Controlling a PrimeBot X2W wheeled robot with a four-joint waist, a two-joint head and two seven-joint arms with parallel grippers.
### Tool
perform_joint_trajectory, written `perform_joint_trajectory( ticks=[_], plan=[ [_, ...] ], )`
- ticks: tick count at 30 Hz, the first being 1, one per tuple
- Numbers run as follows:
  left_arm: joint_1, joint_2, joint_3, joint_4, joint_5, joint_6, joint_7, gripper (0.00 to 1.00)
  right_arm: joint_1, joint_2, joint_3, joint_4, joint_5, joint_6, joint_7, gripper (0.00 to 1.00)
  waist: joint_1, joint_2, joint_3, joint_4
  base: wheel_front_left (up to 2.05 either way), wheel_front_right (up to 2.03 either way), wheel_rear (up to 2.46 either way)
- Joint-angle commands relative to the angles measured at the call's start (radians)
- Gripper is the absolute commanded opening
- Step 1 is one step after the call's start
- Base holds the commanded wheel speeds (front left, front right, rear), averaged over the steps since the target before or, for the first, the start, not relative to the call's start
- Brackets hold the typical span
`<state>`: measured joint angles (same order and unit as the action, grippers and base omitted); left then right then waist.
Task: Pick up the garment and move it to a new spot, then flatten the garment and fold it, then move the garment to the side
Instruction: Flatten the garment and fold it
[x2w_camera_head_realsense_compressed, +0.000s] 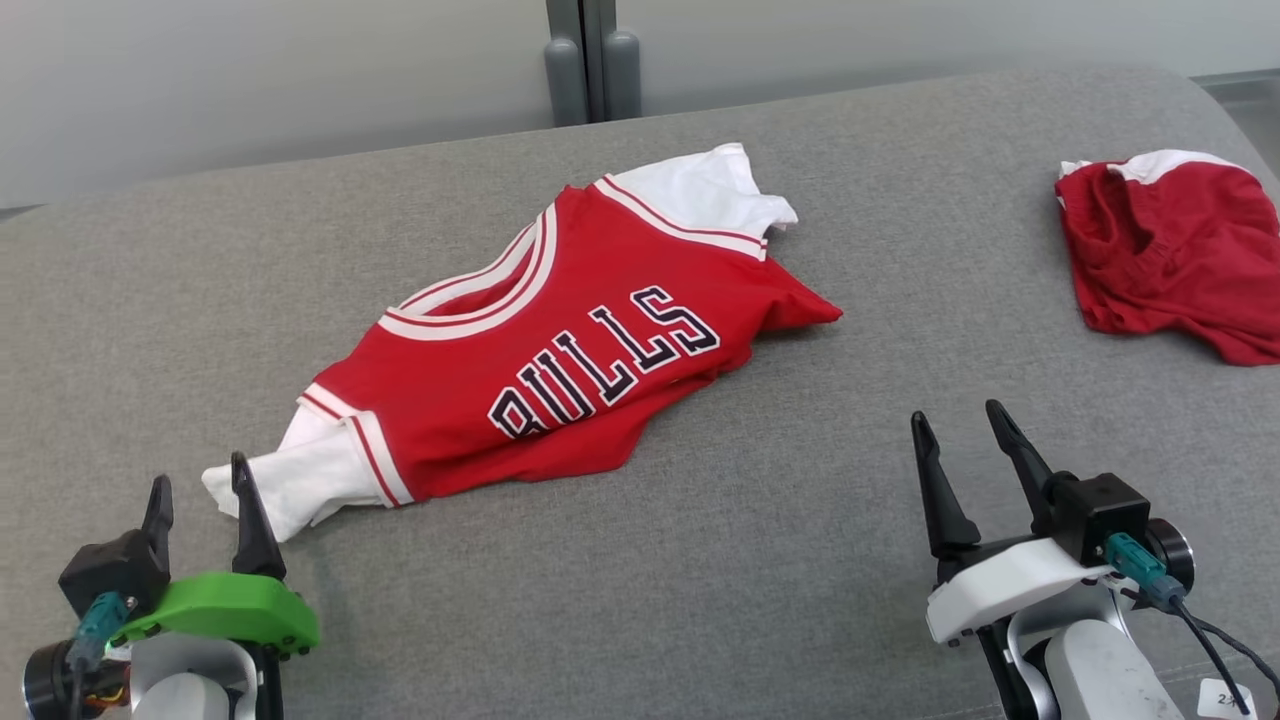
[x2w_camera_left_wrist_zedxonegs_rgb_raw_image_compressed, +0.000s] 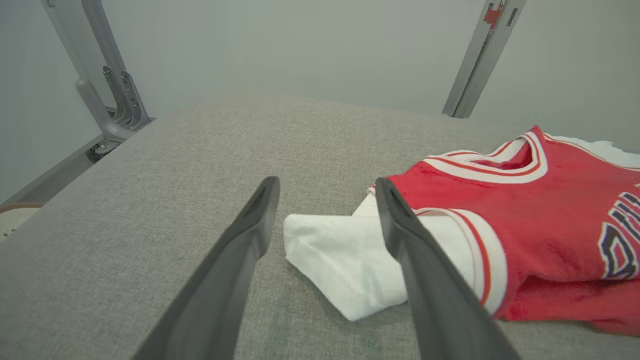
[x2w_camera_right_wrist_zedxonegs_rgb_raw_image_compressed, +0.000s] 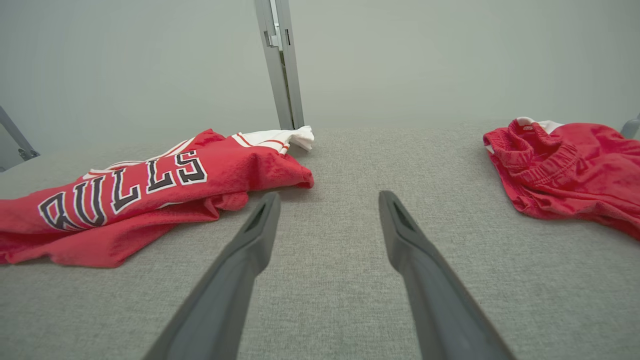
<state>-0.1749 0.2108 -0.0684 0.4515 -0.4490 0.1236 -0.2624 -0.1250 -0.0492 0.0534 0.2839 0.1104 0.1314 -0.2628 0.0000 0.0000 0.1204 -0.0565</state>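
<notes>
A red jersey (x2w_camera_head_realsense_compressed: 560, 350) with white sleeves and "BULLS" lettering lies crumpled and slanted in the middle of the grey surface; it also shows as the jersey (x2w_camera_left_wrist_zedxonegs_rgb_raw_image_compressed: 550, 210) and the jersey (x2w_camera_right_wrist_zedxonegs_rgb_raw_image_compressed: 130, 200) in the wrist views. My left gripper (x2w_camera_head_realsense_compressed: 200, 485) stands open at the lower left, its fingertips just short of the white sleeve (x2w_camera_head_realsense_compressed: 290, 480), which lies between and beyond the fingers as the sleeve (x2w_camera_left_wrist_zedxonegs_rgb_raw_image_compressed: 340, 260). My right gripper (x2w_camera_head_realsense_compressed: 960, 425) is open at the lower right, over bare fabric, well right of the jersey.
Red shorts (x2w_camera_head_realsense_compressed: 1180, 250) with a white trim lie bunched at the far right, seen again as the shorts (x2w_camera_right_wrist_zedxonegs_rgb_raw_image_compressed: 565, 170). The grey padded surface (x2w_camera_head_realsense_compressed: 700, 560) ends at a pale wall with a grey metal post (x2w_camera_head_realsense_compressed: 590, 60) behind.
</notes>
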Motion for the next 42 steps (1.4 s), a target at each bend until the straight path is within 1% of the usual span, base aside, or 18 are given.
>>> perform_joint_trajectory(
  ticks=[1, 5, 8, 11, 15, 18, 21, 23, 27, 29, 30, 31, 32, 33, 34, 36, 38, 42],
  plan=[
    [0.023, -0.005, 0.005, -0.032, 0.015, -0.007, -0.003, 1.0, 0.011, -0.002, 0.0, 0.006, -0.008, -0.002, -0.003, 1.0, 0.0, 0.0, -0.012, 0.023, 0.0, 0.0, 0.0],
    [0.063, -0.043, -0.015, -0.13, 0.052, -0.019, -0.002, 1.0, -0.001, -0.002, 0.015, 0.044, -0.035, -0.002, -0.003, 1.0, 0.0, 0.0, -0.022, 0.068, 0.0, 0.0, 0.0],
    [0.088, -0.071, -0.038, -0.169, 0.065, -0.029, -0.002, 1.0, -0.039, -0.002, 0.057, 0.106, -0.062, -0.002, -0.003, 1.0, 0.0, 0.0, -0.017, 0.11, 0.0, 0.0, 0.0],
    [0.109, -0.1, -0.071, -0.191, 0.074, -0.038, -0.002, 1.0, -0.088, -0.002, 0.118, 0.184, -0.07, -0.002, -0.003, 1.0, 0.0, 0.0, -0.007, 0.157, 0.0, 0.0, 0.0],
    [0.124, -0.126, -0.118, -0.203, 0.085, -0.053, -0.002, 1.0, -0.163, -0.002, 0.202, 0.295, -0.066, -0.002, 0.008, 1.0, 0.0, 0.0, 0.01, 0.219, 0.0, 0.0, 0.0],
    [0.128, -0.139, -0.154, -0.201, 0.092, -0.062, -0.002, 1.0, -0.217, -0.003, 0.262, 0.378, -0.063, -0.002, 0.014, 1.0, 0.0, 0.0, 0.021, 0.263, 0.0, 0.0, 0.0],
    [0.126, -0.149, -0.185, -0.203, 0.091, -0.062, -0.002, 1.0, -0.269, -0.003, 0.303, 0.454, -0.043, -0.002, 0.013, 1.0, 0.0, 0.0, 0.031, 0.305, 0.0, 0.0, 0.0],
    [0.123, -0.152, -0.198, -0.206, 0.09, -0.059, -0.002, 1.0, -0.301, -0.003, 0.318, 0.504, -0.038, -0.002, 0.012, 1.0, 0.0, 0.0, 0.037, 0.326, 0.0, 0.0, 0.0],
    [0.115, -0.156, -0.21, -0.211, 0.085, -0.053, -0.002, 1.0, -0.36, -0.004, 0.285, 0.607, -0.063, -0.002, 0.011, 1.0, 0.0, 0.0, 0.044, 0.357, 0.0, 0.0, 0.0],
    [0.112, -0.157, -0.213, -0.213, 0.083, -0.051, -0.002, 1.0, -0.378, -0.002, 0.279, 0.64, -0.052, -0.002, 0.007, 1.0, 0.0, 0.0, 0.047, 0.365, 0.0, 0.0, 0.0],
    [0.112, -0.158, -0.213, -0.213, 0.082, -0.05, -0.002, 1.0, -0.385, -0.001, 0.279, 0.651, -0.045, -0.002, 0.006, 0.85, 0.0, 0.0, 0.047, 0.367, 0.0, 0.0, 0.0],
    [0.111, -0.158, -0.213, -0.213, 0.081, -0.049, -0.002, 1.0, -0.394, -0.003, 0.275, 0.663, -0.035, -0.002, 0.005, 0.42, 0.0, 0.0, 0.048, 0.368, 0.0, 0.0, 0.0],
    [0.111, -0.159, -0.213, -0.213, 0.08, -0.047, -0.002, 1.0, -0.399, -0.003, 0.275, 0.671, -0.03, -0.002, 0.004, 0.33, 0.0, 0.0, 0.048, 0.368, 0.0, 0.0, 0.0],
    [0.112, -0.159, -0.211, -0.213, 0.079, -0.045, -0.002, 1.0, -0.403, -0.004, 0.267, 0.679, -0.022, -0.002, 0.002, 0.04, 0.0, 0.0, 0.048, 0.365, 0.0, 0.0, 0.0],
    [0.114, -0.159, -0.209, -0.215, 0.079, -0.043, -0.002, 1.0, -0.405, -0.005, 0.262, 0.681, -0.015, -0.002, 0.0, 0.0, 0.0, 0.0, 0.047, 0.36, 0.0, 0.0, 0.0],
    [0.116, -0.159, -0.205, -0.218, 0.079, -0.044, -0.002, 1.0, -0.411, -0.004, 0.245, 0.673, -0.015, -0.002, -0.003, 0.0, 0.0, 0.0, 0.046, 0.345, 0.0, 0.0, 0.0],
    [0.119, -0.159, -0.204, -0.22, 0.082, -0.046, -0.002, 1.0, -0.406, -0.004, 0.209, 0.625, -0.021, -0.002, -0.003, 0.0, 0.0, 0.0, 0.042, 0.326, 0.0, 0.0, 0.0],
    [0.124, -0.159, -0.202, -0.208, 0.083, -0.049, -0.002, 1.0, -0.338, -0.004, 0.128, 0.488, -0.047, -0.002, -0.002, 0.0, 0.0, 0.0, 0.034, 0.28, 0.0, 0.0, 0.0]
  ],
)
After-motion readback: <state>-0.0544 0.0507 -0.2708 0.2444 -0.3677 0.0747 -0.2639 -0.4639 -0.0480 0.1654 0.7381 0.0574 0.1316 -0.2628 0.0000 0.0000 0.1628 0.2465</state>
